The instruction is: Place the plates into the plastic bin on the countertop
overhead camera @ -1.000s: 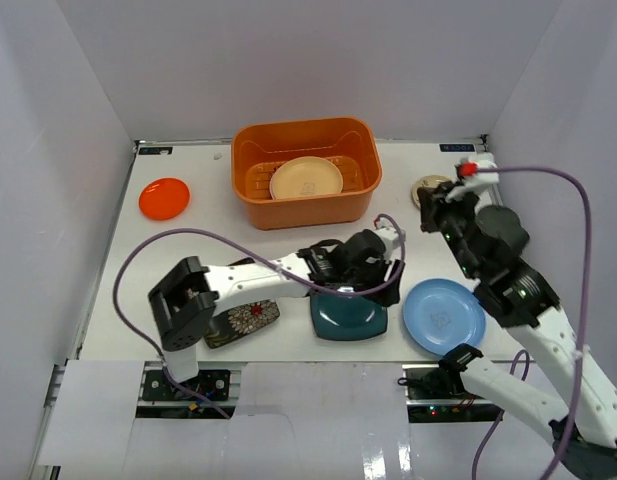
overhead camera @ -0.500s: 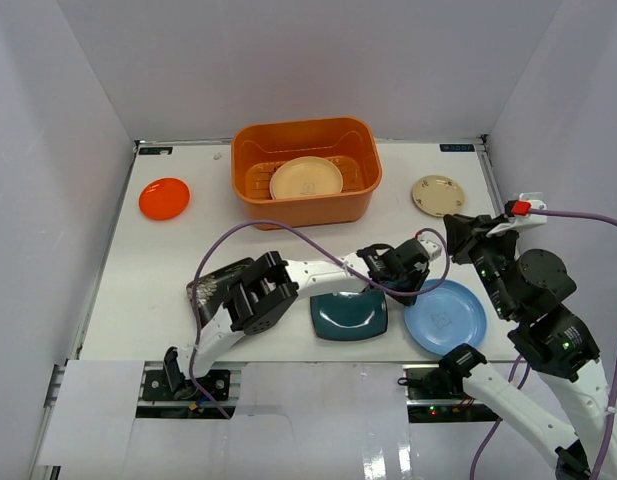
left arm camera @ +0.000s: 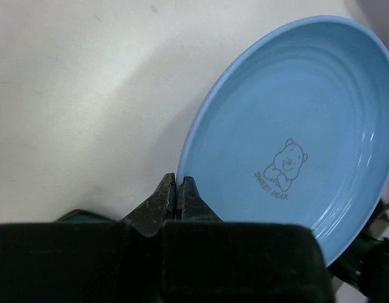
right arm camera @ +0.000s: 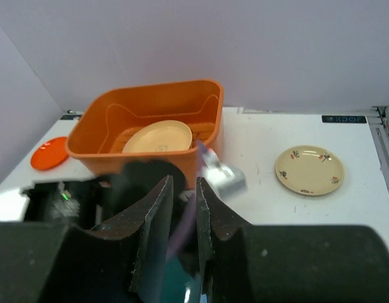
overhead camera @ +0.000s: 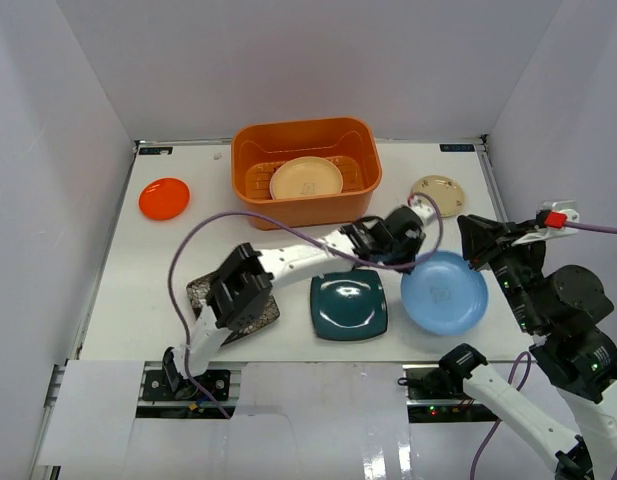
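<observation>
On the countertop point(overhead camera: 128, 265), near right: plate lift in hand.
The plastic bin point(overhead camera: 308, 210) stands far centre; the light blue plate point(left arm camera: 289, 158) tilts up, rim pinched by my left pincer point(left arm camera: 176, 189); next I'd carry it far-left over the bin wall.

Countertop point(overhead camera: 188, 250): bin point(overhead camera: 306, 210) upper centre; orange-red plate point(overhead camera: 164, 198) upper left; beige plate point(overhead camera: 435, 190) upper right; teal plate point(overhead camera: 348, 305) lower centre; flowered plate point(overhead camera: 260, 312) lower left.
</observation>
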You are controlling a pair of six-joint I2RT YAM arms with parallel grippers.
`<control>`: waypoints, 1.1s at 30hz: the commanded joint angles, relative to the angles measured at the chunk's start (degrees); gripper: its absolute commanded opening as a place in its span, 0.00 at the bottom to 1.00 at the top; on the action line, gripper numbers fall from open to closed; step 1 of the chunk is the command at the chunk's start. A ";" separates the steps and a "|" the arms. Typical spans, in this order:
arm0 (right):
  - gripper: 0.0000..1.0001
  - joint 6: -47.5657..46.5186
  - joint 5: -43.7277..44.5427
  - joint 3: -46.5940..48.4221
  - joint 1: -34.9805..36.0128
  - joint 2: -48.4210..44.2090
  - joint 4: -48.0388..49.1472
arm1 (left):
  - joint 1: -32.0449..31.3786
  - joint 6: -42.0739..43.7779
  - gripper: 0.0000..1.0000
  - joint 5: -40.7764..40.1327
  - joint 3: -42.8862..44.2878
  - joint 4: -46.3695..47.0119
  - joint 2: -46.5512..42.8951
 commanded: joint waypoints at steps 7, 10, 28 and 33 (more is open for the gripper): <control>0.28 0.28 -3.68 -1.72 -0.04 1.60 2.51 | 33.68 -8.29 0.00 2.32 -7.23 5.07 -29.28; 0.29 1.07 -7.02 -3.83 -0.04 3.44 4.27 | 41.78 -8.38 0.00 2.49 -5.48 1.03 -27.01; 0.31 2.75 -10.19 -12.97 -0.04 10.30 9.02 | 45.94 -1.97 0.01 -1.99 4.28 -5.93 -9.42; 0.32 3.01 -9.49 -14.73 -0.04 12.84 11.83 | 45.94 -1.52 0.51 1.08 4.54 -4.96 -9.76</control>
